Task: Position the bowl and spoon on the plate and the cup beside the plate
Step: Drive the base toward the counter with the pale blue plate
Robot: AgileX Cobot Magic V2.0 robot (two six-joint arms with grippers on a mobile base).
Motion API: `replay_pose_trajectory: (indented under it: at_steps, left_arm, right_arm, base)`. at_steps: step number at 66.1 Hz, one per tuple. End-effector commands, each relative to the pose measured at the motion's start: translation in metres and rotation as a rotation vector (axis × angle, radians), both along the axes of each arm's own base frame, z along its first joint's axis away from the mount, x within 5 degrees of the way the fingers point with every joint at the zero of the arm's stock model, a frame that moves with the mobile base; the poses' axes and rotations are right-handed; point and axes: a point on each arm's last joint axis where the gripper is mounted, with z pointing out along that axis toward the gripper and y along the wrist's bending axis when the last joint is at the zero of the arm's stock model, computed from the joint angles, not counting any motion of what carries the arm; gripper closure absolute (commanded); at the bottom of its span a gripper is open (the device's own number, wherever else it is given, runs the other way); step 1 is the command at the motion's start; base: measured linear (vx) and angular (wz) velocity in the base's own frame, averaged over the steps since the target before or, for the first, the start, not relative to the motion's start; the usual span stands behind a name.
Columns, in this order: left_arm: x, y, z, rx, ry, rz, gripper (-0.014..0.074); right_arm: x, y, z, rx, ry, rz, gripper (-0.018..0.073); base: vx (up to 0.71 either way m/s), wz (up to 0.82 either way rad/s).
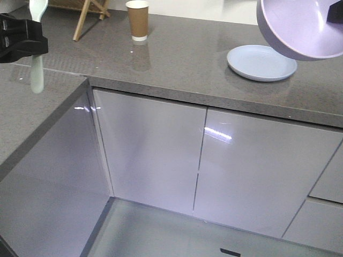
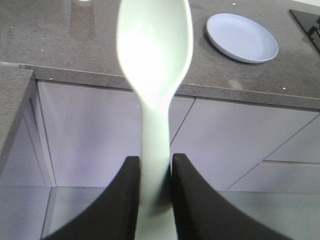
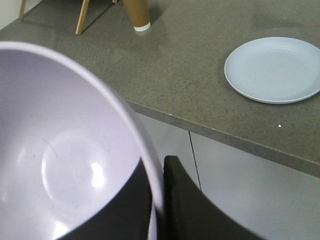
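Fingers (image 2: 125, 200) of the left gripper (image 2: 154, 159) are pinched on the thick handle of the short pale mint-green plastic spoon (image 2: 155, 50), one black pad on each side. The spoon is upright, scoop end up, held in the air over the near-left run of the speckled grey stone countertop (image 1: 187, 59).

The right gripper (image 3: 156, 162) is clamped on the rim of the small round lavender plastic bowl (image 3: 65, 150) (one finger inside the wall, one outside). The bowl is off the counter and tilted, its opening turned toward the front camera. It appears to hang beside the right edge of the round pale blue-lilac plate (image 1: 261, 62); whether it is directly over the plate cannot be settled.

The plate lies flat near the counter's front edge. The brown paper cup (image 1: 138, 20), with white rim and base band, stands upright farther back, well apart from the plate and to its left in the front view. Wooden legs (image 1: 88, 16) stand to the left of the cup. Glossy pale cabinet doors (image 1: 150, 155) sit below.
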Motion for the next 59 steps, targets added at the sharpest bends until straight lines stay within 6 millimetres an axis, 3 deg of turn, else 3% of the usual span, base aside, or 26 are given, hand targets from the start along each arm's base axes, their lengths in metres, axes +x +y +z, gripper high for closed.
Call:
replay_pose_trajectory:
  at_steps: [1, 59]
  left_arm:
    - [-0.0063, 0.0006, 0.0197, -0.045, -0.106, 0.012, 0.0603]
    - [-0.0063, 0.0006, 0.0197, -0.045, -0.106, 0.012, 0.0603]
  right_arm:
    - [-0.0088, 0.0011, 0.0199, 0.02, -0.11, -0.012, 0.0569]
    - [-0.0088, 0.0011, 0.0199, 0.019, -0.11, -0.012, 0.0569]
  base:
    - [-0.05, -0.23]
    - [-0.04, -0.2]
